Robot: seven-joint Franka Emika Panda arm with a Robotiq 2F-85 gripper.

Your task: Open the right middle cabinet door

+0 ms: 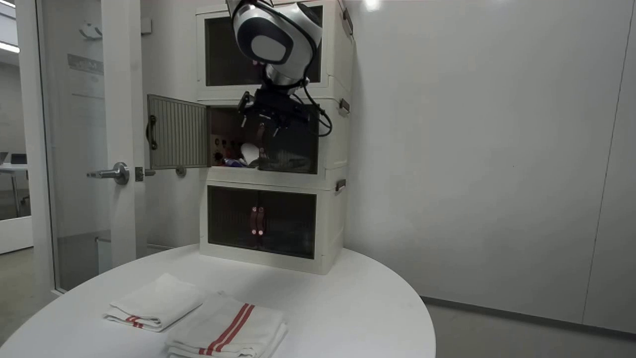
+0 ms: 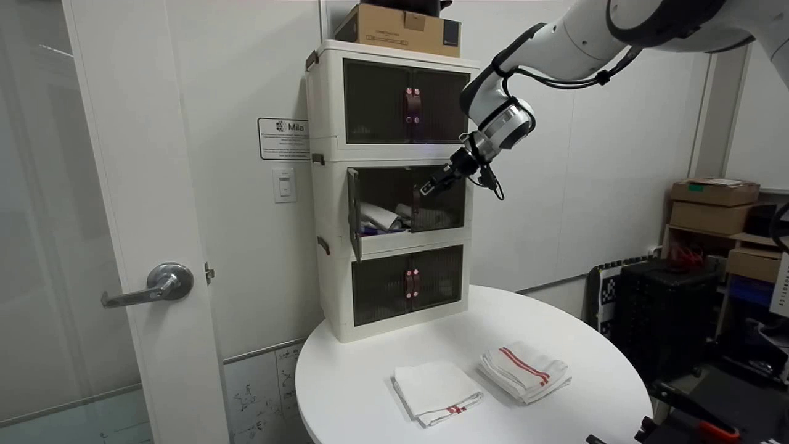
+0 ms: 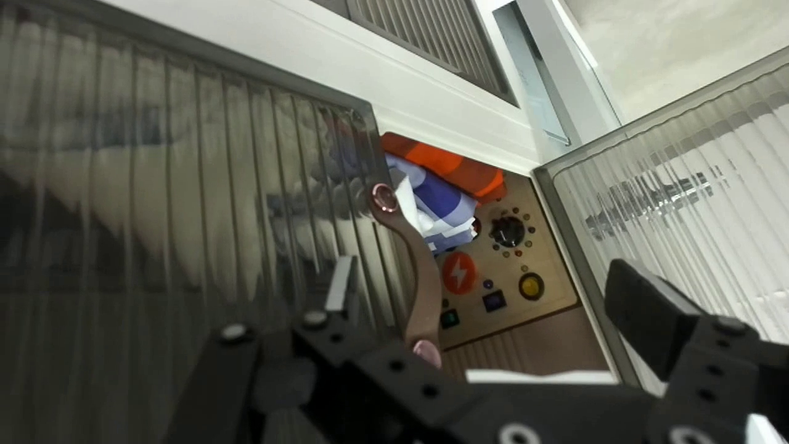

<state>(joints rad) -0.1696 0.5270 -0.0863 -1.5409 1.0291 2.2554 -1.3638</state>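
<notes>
The gripper (image 3: 487, 277) stands wide in the wrist view, fingers parted and nothing held; the brown strap handle (image 3: 428, 277) shows between them, though whether either finger touches it I cannot tell. That spread is probably set so the fingers can close on the strap from both sides. The right middle cabinet door (image 3: 185, 166) fills the left of this view, its handle edge bordering the uncovered bay (image 3: 555, 339). In an exterior view the left twin door (image 1: 179, 133) is swung outward, which likely bares that edge for a pull. In an exterior view the task's door is the right half of the middle tier of the cabinet (image 2: 394, 152), seemingly shut and facing out with the front; roughly square, its long axis, if any, runs upright, like the handle
</notes>
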